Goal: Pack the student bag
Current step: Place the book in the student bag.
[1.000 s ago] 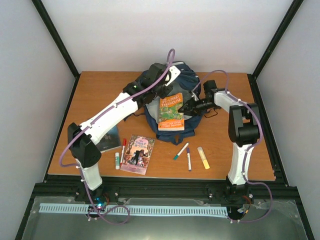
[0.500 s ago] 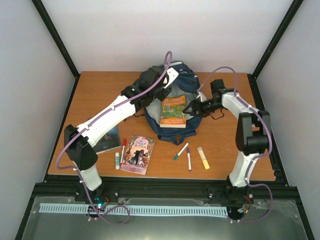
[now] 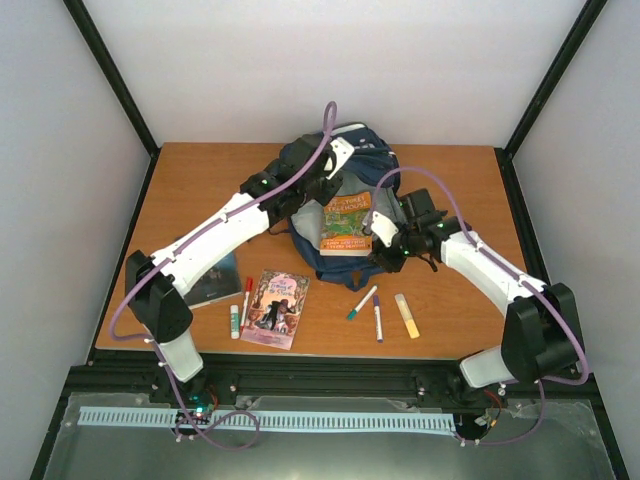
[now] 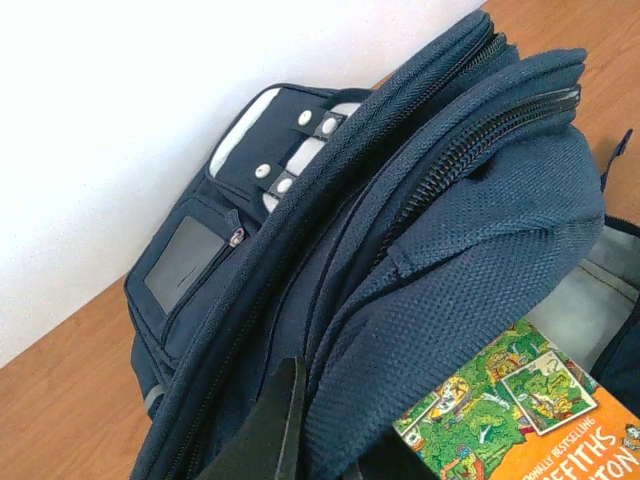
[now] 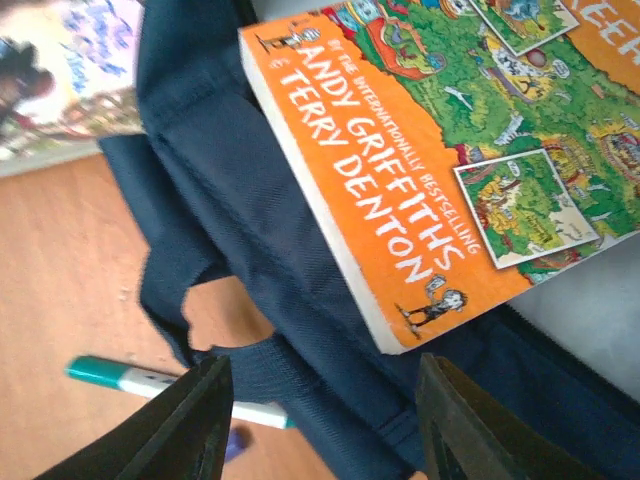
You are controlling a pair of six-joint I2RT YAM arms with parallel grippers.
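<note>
The student bag (image 3: 336, 175), a navy backpack, stands at the back middle of the table with its top open. An orange and green book (image 3: 346, 222) lies half inside its mouth. My left gripper (image 3: 322, 187) is shut on the bag's upper flap (image 4: 470, 260), holding it up over the book (image 4: 500, 410). My right gripper (image 3: 386, 250) is open and empty at the bag's near right side. In the right wrist view it (image 5: 325, 420) hovers over a navy strap (image 5: 300, 370), just below the book's lower corner (image 5: 420, 180).
In front of the bag lie a teal marker (image 3: 362, 301), a purple marker (image 3: 377, 320) and a yellow highlighter (image 3: 407, 315). A pink book (image 3: 275, 308), a red marker (image 3: 247, 298), a glue stick (image 3: 235, 320) and a dark book (image 3: 215, 280) lie front left.
My right arm has swung from the bag's right side round to its near side, and the gripper now sits below the book's corner. The left gripper has kept its hold on the flap.
</note>
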